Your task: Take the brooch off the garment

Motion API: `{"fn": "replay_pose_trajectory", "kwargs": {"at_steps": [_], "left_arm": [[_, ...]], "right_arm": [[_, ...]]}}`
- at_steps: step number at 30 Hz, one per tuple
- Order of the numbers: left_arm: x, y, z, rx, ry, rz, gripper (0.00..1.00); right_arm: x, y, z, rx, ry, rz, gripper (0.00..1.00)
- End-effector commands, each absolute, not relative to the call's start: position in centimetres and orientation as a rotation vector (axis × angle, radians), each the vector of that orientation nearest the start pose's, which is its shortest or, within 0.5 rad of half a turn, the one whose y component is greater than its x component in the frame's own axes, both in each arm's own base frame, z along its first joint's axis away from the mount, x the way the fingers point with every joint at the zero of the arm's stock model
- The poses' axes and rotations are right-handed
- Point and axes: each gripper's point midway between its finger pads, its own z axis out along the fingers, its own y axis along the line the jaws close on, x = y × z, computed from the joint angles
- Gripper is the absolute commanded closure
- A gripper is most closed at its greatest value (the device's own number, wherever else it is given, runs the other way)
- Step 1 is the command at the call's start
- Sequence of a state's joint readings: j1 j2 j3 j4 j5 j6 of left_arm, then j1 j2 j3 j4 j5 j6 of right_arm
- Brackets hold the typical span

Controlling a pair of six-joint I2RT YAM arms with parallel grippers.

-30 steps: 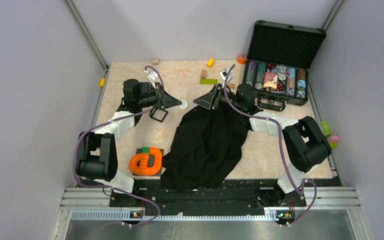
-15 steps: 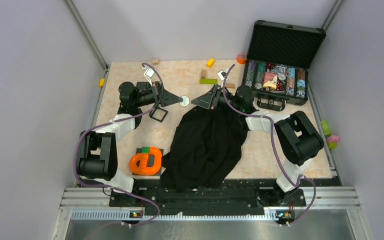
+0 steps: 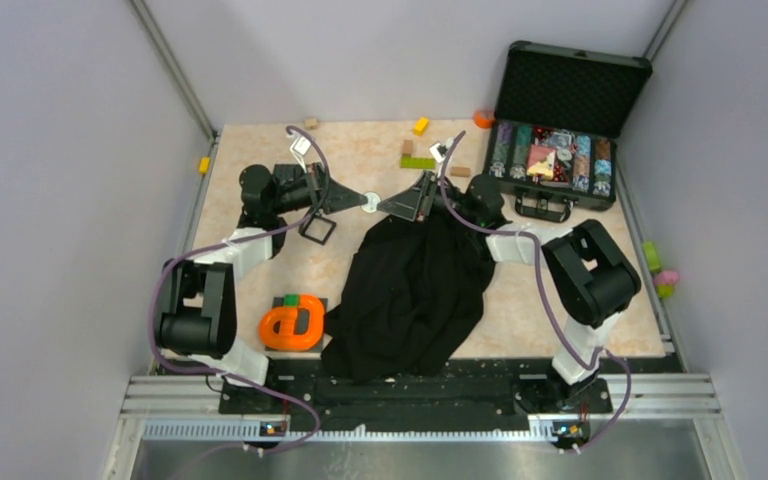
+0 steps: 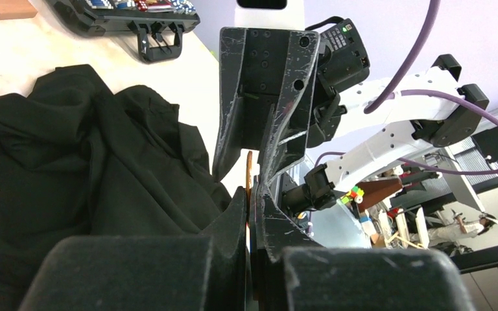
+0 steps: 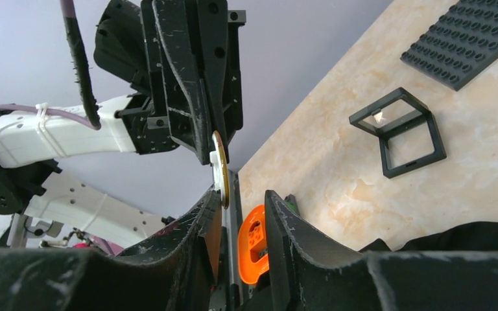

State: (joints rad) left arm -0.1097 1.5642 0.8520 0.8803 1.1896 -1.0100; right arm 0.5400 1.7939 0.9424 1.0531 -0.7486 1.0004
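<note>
The brooch is a small whitish disc held off the black garment, which lies crumpled mid-table. My left gripper is shut on the brooch; in the left wrist view the disc shows edge-on between the closed fingers. My right gripper faces it, tip to tip. In the right wrist view the right gripper is open, and the brooch stands at the tip of its left finger, held by the left gripper's fingers. The garment's back edge lies under the right gripper.
An open black case with stacked chips stands at the back right. A small black square frame lies under the left arm. An orange piece sits on a dark plate at the front left. Coloured blocks lie at the back.
My right gripper has moved left and now meets the left gripper at the brooch. The left gripper has shifted slightly back with the brooch in it.
</note>
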Motion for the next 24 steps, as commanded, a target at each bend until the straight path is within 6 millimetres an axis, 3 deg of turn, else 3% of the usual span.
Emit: {"fn": "replay_pose_trajectory", "kwargs": {"at_steps": [1, 6, 9, 11, 14, 16, 17, 19, 21, 24], "left_arm": [[32.7, -21.6, 26.2, 0.451, 1.694, -1.67, 1.0], [32.7, -21.6, 25.8, 0.447, 1.704, -1.671, 1.0], [32.8, -21.6, 25.5, 0.442, 1.713, -1.669, 1.0], [32.9, -21.5, 25.4, 0.431, 1.719, -1.66, 0.99], [33.6, -20.8, 25.2, 0.398, 1.724, -1.566, 0.67], [34.7, -19.3, 24.8, 0.332, 1.76, -1.455, 0.29], [35.1, -18.3, 24.8, 0.301, 1.773, -1.398, 0.2], [35.9, -16.3, 25.0, 0.23, 1.793, -1.296, 0.17], [37.1, -13.2, 25.3, 0.133, 1.788, -1.159, 0.15], [38.1, -10.3, 24.6, 0.026, 1.823, -0.936, 0.14]], "right_arm": [[32.5, 37.3, 26.3, -0.416, 1.556, 1.74, 0.68], [32.4, 37.4, 27.0, -0.413, 1.53, 1.746, 0.76], [32.5, 37.4, 27.4, -0.408, 1.513, 1.749, 0.97], [32.6, 37.4, 27.3, -0.399, 1.519, 1.743, 1.0], [33.7, 37.3, 25.7, -0.324, 1.587, 1.698, 1.0], [34.4, 37.2, 24.5, -0.288, 1.625, 1.662, 1.0], [34.6, 37.1, 23.9, -0.269, 1.64, 1.65, 1.0], [35.0, 37.2, 22.7, -0.243, 1.669, 1.635, 1.0], [35.5, 37.5, 21.6, -0.218, 1.701, 1.626, 1.0], [36.0, 38.8, 19.7, -0.196, 1.758, 1.622, 1.0]]}}
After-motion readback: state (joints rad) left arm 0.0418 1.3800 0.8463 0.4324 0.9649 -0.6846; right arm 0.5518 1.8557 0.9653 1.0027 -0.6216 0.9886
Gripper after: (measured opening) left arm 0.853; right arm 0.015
